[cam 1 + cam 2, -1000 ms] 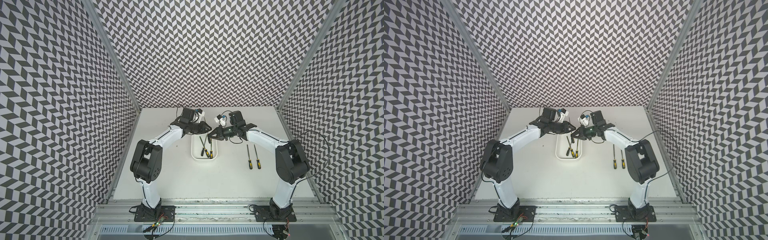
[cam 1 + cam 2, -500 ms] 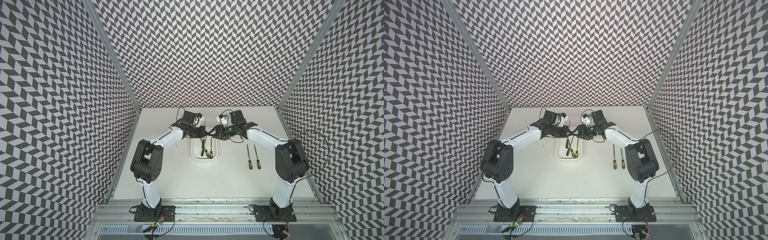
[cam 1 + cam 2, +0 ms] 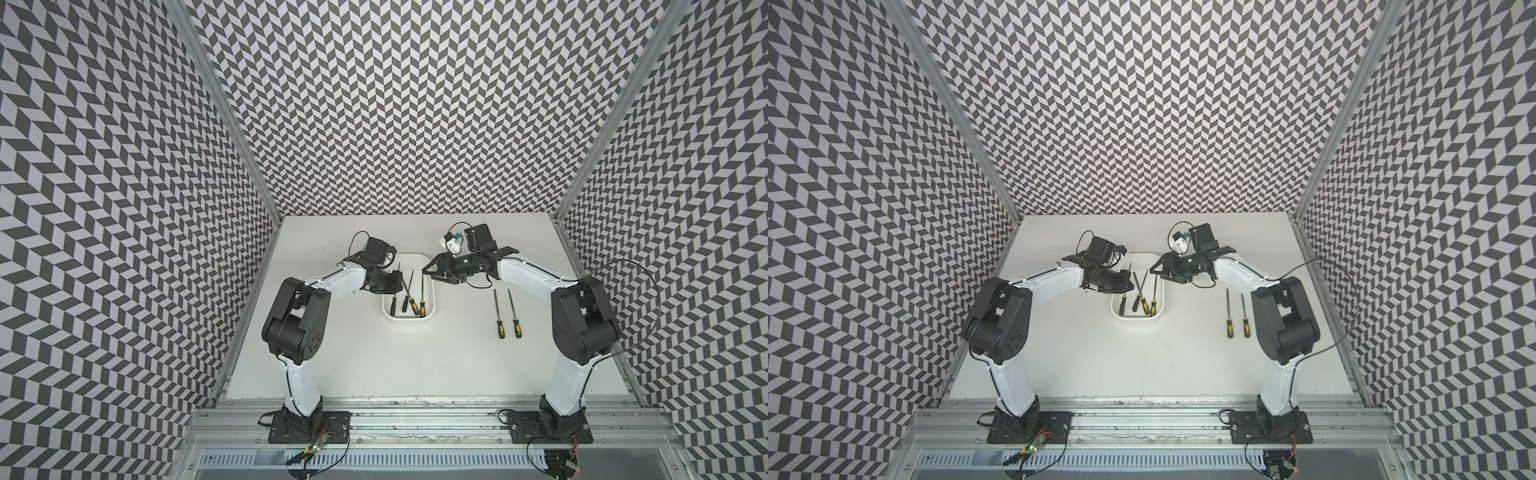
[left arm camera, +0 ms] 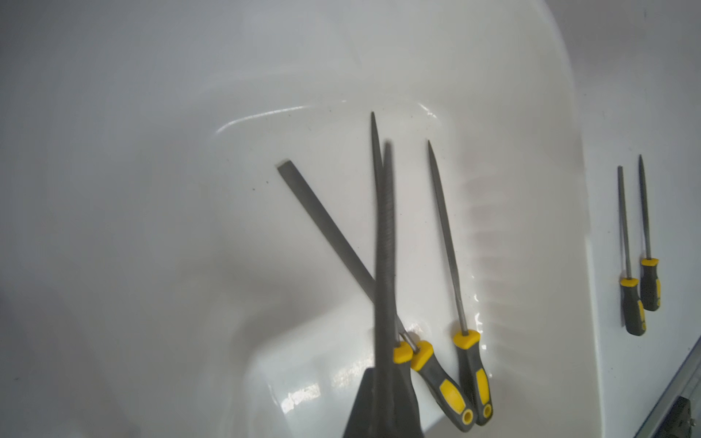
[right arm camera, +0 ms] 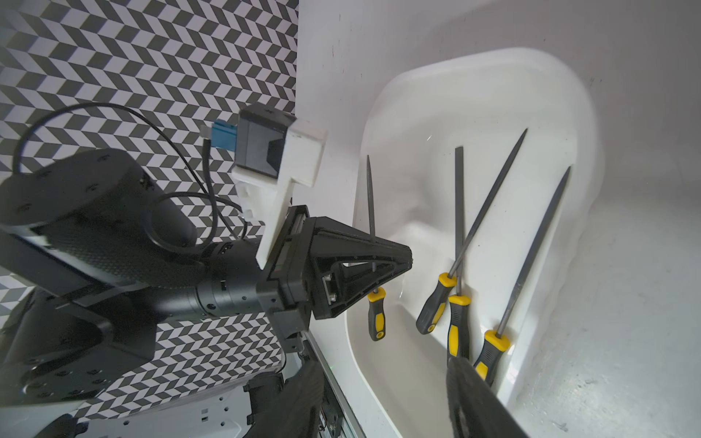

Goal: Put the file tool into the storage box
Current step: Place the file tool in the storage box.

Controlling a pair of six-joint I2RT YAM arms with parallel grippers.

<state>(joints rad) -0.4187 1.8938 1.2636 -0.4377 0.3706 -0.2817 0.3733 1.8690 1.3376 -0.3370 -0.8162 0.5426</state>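
The white storage box (image 3: 430, 291) (image 3: 1160, 291) stands mid-table with three yellow-and-grey file tools (image 3: 421, 298) (image 5: 459, 212) lying in it. My left gripper (image 3: 400, 283) (image 3: 1128, 282) (image 4: 380, 383) is shut on the blade of another file (image 4: 384, 246) (image 5: 370, 197), close to its handle. That file hangs over the box's left side, blade pointing to the back. My right gripper (image 3: 431, 275) (image 3: 1160, 272) (image 5: 383, 402) hovers over the box's right rim, open and holding nothing.
Two more files (image 3: 497, 316) (image 3: 515, 313) lie side by side on the table to the right of the box, close to the right arm's elbow. Patterned walls enclose the table on three sides.
My right gripper has opened and now holds nothing. The left gripper, now shut on its file, has moved away from the right gripper toward the box's near left.
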